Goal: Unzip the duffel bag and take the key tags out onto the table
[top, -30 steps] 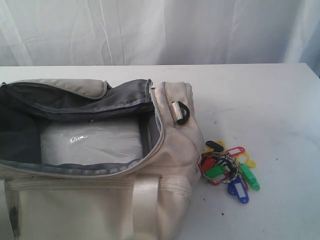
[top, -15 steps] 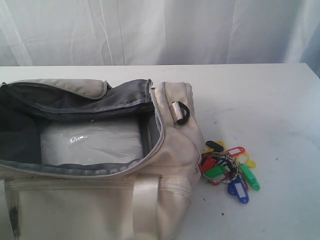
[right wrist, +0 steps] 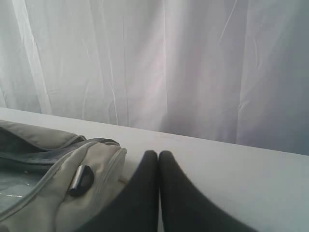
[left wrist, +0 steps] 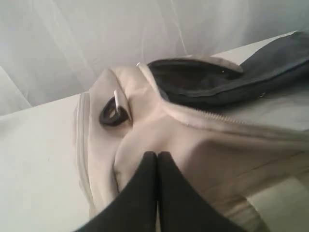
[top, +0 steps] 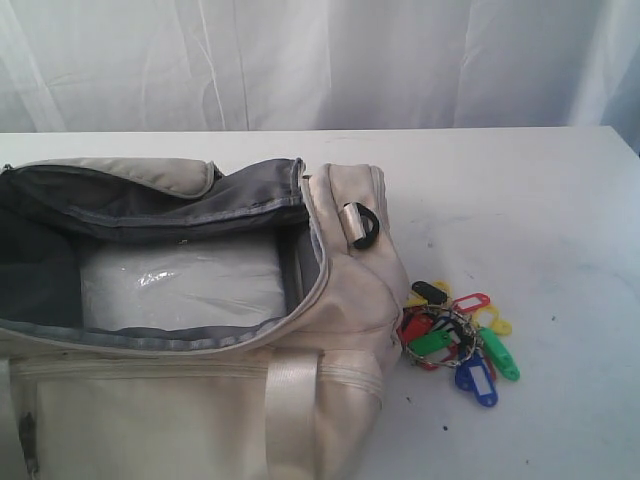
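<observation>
Beside the duffel bag [top: 345, 300], close against its end panel, the key tags [top: 455, 335] lie in a loose bunch on the white counter [top: 530, 200]: red, green, blue, yellow and black tags on metal rings, wholly outside the bag. The bag lies unzipped, its top gaping wide to show grey lining and a clear plastic sheet [top: 180, 285] flat on its floor. A black D-ring [top: 364, 228] sits on that same end panel, and a pale webbing handle [top: 292, 410] runs down the bag's long side. The left claw [left wrist: 157, 155] has its two dark fingers pressed together with nothing between them, close to one end of the bag; which end I cannot tell. The right claw [right wrist: 158, 154] is likewise closed on nothing, over the counter just off the bag's end. A white curtain [top: 320, 60] hangs behind the bag
</observation>
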Robot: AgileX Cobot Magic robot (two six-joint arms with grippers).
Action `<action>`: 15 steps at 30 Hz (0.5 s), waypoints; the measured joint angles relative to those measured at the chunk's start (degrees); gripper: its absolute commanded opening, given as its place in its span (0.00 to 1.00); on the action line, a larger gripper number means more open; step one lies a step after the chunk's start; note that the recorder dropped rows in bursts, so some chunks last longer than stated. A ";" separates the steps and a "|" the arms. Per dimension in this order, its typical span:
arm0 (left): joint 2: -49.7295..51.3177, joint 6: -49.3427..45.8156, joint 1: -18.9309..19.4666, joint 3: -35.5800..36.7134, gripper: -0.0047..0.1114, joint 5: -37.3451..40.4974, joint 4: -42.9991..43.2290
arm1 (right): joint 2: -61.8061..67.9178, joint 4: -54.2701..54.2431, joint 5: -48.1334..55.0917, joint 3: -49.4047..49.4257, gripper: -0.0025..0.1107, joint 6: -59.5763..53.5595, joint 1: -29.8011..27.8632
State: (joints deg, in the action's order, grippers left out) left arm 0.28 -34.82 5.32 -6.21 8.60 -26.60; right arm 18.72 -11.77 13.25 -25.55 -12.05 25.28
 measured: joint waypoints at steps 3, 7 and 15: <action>0.00 0.00 0.00 4.32 0.04 -3.05 -1.47 | 0.00 0.00 0.00 0.00 0.02 0.00 0.00; 0.00 0.00 0.00 5.83 0.04 -3.73 -2.54 | 0.00 0.00 0.00 0.00 0.02 0.00 0.00; 0.00 7.73 0.00 5.83 0.04 -3.73 3.88 | 0.00 -0.12 0.00 0.00 0.02 0.00 0.00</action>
State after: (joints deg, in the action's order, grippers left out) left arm 0.28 -27.09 5.32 -0.38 4.87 -22.72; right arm 18.72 -11.89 13.25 -25.55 -12.05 25.28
